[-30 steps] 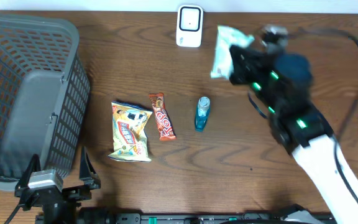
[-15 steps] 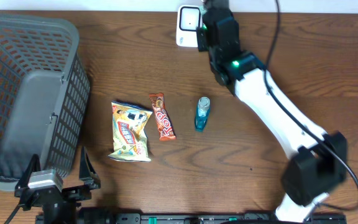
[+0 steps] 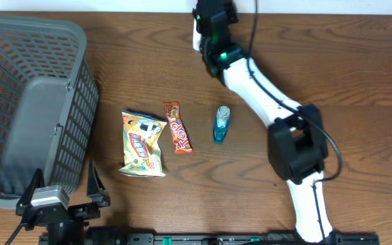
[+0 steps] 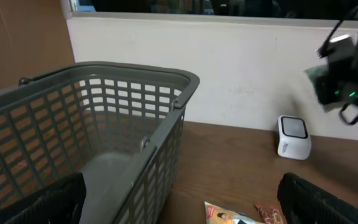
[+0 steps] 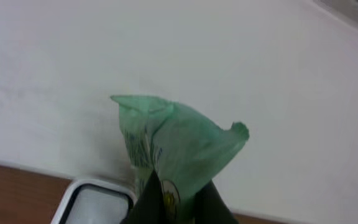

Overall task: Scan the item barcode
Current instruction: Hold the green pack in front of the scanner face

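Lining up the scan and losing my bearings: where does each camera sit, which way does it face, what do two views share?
Overhead: above the table, looking down on basket and yellow snack bag; right arm reaches to the far edge.
Left wrist: low at the near edge, facing the far wall; own open fingers frame basket and white scanner.
Right wrist: at the far edge, facing the wall; right gripper shut on green packet, scanner lower left.
Shared: both wrist views show the scanner.

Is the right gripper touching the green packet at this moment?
Touching. The right wrist view shows the green packet pinched between the two dark fingers of the right gripper, with no gap.
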`<move>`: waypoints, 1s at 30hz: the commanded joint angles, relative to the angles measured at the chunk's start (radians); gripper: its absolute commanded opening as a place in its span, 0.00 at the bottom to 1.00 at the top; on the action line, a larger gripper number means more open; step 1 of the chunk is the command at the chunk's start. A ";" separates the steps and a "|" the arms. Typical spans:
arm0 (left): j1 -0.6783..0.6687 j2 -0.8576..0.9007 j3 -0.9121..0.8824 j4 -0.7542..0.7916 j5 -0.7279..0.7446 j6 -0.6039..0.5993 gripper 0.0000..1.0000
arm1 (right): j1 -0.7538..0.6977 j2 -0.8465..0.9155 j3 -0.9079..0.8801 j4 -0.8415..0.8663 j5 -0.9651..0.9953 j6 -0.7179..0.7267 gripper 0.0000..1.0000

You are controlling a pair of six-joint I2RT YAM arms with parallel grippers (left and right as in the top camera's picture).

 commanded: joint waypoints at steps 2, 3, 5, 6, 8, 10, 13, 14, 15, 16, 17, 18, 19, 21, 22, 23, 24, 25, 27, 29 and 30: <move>-0.004 -0.002 0.001 0.004 -0.013 -0.008 0.98 | 0.032 0.080 0.027 0.129 0.069 -0.182 0.01; -0.004 -0.002 0.001 0.004 -0.013 -0.008 0.98 | 0.037 0.092 0.027 0.151 0.066 -0.191 0.01; -0.004 -0.002 0.001 0.004 -0.013 -0.008 0.98 | 0.043 0.119 0.028 0.210 0.063 -0.208 0.01; -0.004 -0.002 0.001 0.004 -0.013 -0.008 0.98 | 0.045 0.130 0.029 0.235 0.063 -0.214 0.01; -0.004 -0.002 0.001 0.004 -0.013 -0.008 0.98 | 0.045 0.151 0.031 0.273 0.048 -0.238 0.01; -0.004 -0.002 0.001 0.004 -0.013 -0.008 0.98 | 0.044 0.174 0.032 0.291 0.003 -0.270 0.01; -0.004 -0.002 0.001 0.004 -0.013 -0.008 0.98 | 0.042 0.209 0.034 0.309 -0.023 -0.298 0.01; -0.004 -0.002 0.001 0.004 -0.013 -0.008 0.98 | 0.042 0.217 0.034 0.311 -0.023 -0.301 0.01; -0.004 -0.002 0.001 0.004 -0.013 -0.008 0.98 | 0.042 0.222 0.034 0.309 -0.022 -0.301 0.01; -0.004 -0.002 0.001 0.004 -0.013 -0.008 0.98 | 0.042 0.226 0.034 0.310 -0.019 -0.301 0.01; -0.004 -0.002 0.001 0.004 -0.013 -0.008 0.98 | 0.042 0.227 0.034 0.312 -0.018 -0.301 0.01; -0.004 -0.002 0.001 0.004 -0.013 -0.008 0.98 | 0.042 0.227 0.034 0.312 -0.018 -0.300 0.01; -0.004 -0.002 0.001 0.004 -0.013 -0.008 0.98 | 0.042 0.227 0.036 0.314 -0.010 -0.294 0.01; -0.004 -0.002 0.001 0.004 -0.013 -0.008 0.98 | 0.042 0.227 0.055 0.315 0.033 -0.293 0.01; -0.004 -0.002 0.001 0.004 -0.013 -0.008 0.98 | 0.042 0.227 0.068 0.314 0.056 -0.293 0.01; -0.004 -0.002 0.001 0.004 -0.013 -0.008 0.98 | 0.042 0.227 0.084 0.310 0.080 -0.294 0.01; -0.004 -0.002 0.001 0.004 -0.013 -0.008 0.98 | 0.042 0.227 0.102 0.302 0.105 -0.299 0.01; -0.004 -0.002 0.001 0.004 -0.013 -0.008 0.98 | 0.042 0.227 0.123 0.288 0.127 -0.315 0.01; -0.004 -0.002 0.001 0.004 -0.013 -0.008 0.98 | 0.042 0.226 0.177 0.243 0.164 -0.374 0.01; -0.004 -0.002 0.001 0.004 -0.013 -0.008 0.98 | 0.040 0.216 0.212 0.212 0.200 -0.428 0.01; -0.004 -0.002 0.001 0.004 -0.013 -0.008 0.98 | 0.036 0.199 0.215 0.193 0.211 -0.432 0.01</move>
